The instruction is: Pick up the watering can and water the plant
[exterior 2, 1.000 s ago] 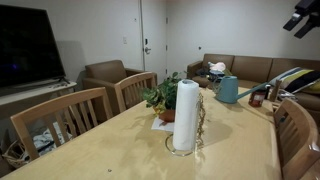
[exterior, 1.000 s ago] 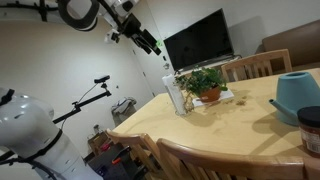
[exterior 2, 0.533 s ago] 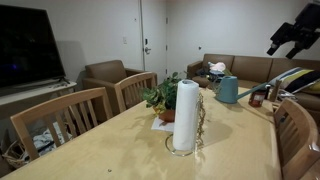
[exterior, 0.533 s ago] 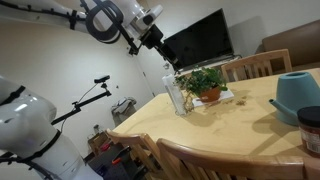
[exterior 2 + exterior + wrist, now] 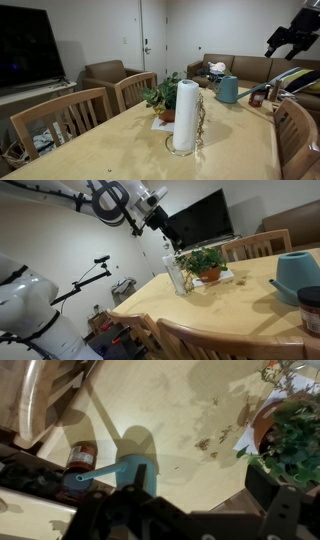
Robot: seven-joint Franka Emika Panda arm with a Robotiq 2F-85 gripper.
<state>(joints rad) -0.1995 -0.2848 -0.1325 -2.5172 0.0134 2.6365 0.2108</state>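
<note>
gripper (image 5: 283,42): above tan wooden table (image 5: 120,150), jaws wide, empty
teal-blue plastic watering can (image 5: 228,90): untouched
leafy green plant in terracotta pot (image 5: 163,97): apart from can

Teal-blue watering can (image 5: 228,90), green plant (image 5: 204,260) in orange pot (image 5: 210,277), tan table (image 5: 110,150).

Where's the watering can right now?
The watering can stands at the far end of the table in an exterior view, beyond the potted plant and apart from it. The wrist view shows a dark jar right beside it.
</note>
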